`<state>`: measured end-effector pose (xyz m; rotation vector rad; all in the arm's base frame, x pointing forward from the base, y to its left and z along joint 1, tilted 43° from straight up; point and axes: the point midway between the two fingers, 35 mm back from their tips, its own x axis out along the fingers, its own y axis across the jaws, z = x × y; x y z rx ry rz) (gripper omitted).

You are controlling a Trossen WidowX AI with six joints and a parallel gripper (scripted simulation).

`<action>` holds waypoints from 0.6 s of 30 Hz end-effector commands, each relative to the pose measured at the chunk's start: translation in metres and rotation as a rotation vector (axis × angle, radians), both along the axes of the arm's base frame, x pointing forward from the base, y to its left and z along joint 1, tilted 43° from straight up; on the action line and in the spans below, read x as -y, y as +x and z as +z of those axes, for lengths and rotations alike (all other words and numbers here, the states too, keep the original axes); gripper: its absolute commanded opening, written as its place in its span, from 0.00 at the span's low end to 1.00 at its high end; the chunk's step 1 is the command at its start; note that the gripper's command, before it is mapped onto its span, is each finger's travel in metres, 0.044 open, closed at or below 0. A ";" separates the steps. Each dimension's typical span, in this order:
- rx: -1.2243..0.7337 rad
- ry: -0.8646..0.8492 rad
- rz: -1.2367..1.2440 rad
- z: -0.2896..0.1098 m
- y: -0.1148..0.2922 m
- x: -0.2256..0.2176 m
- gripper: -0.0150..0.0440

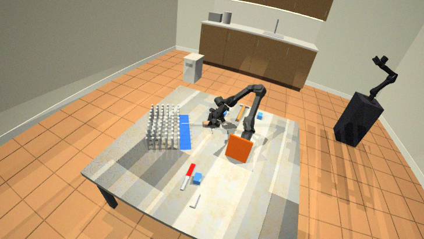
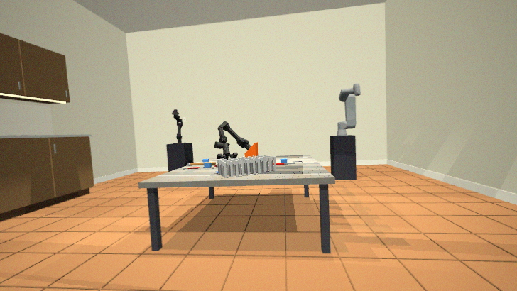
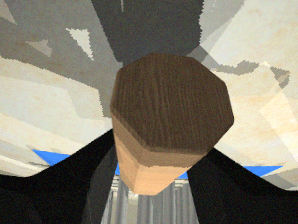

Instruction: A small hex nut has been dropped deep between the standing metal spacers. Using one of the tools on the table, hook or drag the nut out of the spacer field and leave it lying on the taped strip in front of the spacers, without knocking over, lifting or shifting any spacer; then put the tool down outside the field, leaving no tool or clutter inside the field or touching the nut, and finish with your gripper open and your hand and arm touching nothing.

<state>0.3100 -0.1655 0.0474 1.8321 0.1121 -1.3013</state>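
My gripper (image 1: 209,123) (image 2: 226,156) (image 3: 153,137) is shut on the wooden handle (image 1: 205,123) (image 3: 172,102) of a tool with a thin metal rod (image 1: 193,123). The rod reaches over the blue taped strip (image 1: 185,137) (image 3: 50,158), and its visible end is close to the front row of metal spacers (image 1: 160,127) (image 2: 246,167) (image 3: 145,209). Its exact height and whether it touches a spacer cannot be told. The handle's dark end fills the middle of the wrist view, with the strip and spacers behind it. The visible spacers stand upright. The nut cannot be made out.
An orange panel (image 1: 239,148) (image 2: 252,150) stands by the arm's base. A yellow-handled hammer (image 1: 240,113) and a blue block (image 1: 259,115) lie behind the arm. A red-and-white tool (image 1: 190,169), another blue block (image 1: 197,178) and an L-shaped key (image 1: 197,201) lie toward the table's near side.
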 end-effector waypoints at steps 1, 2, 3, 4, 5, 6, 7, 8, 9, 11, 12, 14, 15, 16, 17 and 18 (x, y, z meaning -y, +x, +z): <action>0.009 0.004 0.017 -0.001 0.003 -0.003 0.25; 0.009 0.004 0.017 -0.001 0.003 -0.003 0.25; 0.009 0.004 0.017 -0.001 0.004 -0.003 0.25; 0.009 0.004 0.017 -0.002 0.004 -0.003 0.25; 0.009 0.004 0.017 -0.002 0.005 -0.004 0.25; 0.009 0.004 0.017 -0.002 0.006 -0.004 0.25; 0.009 0.004 0.017 -0.002 0.006 -0.004 0.25; 0.009 0.004 0.017 -0.003 0.007 -0.004 0.25; 0.009 0.004 0.017 -0.003 0.007 -0.004 0.25; 0.009 0.004 0.016 -0.003 0.009 -0.005 0.25; 0.009 0.004 0.016 -0.003 0.009 -0.005 0.25; 0.010 0.004 0.015 -0.004 0.011 -0.005 0.25; 0.011 0.004 0.014 -0.004 0.011 -0.005 0.25; 0.012 0.004 0.013 -0.004 0.012 -0.005 0.25; 0.013 0.004 0.013 -0.004 0.012 -0.004 0.25; 0.013 0.004 0.013 -0.004 0.013 -0.005 0.25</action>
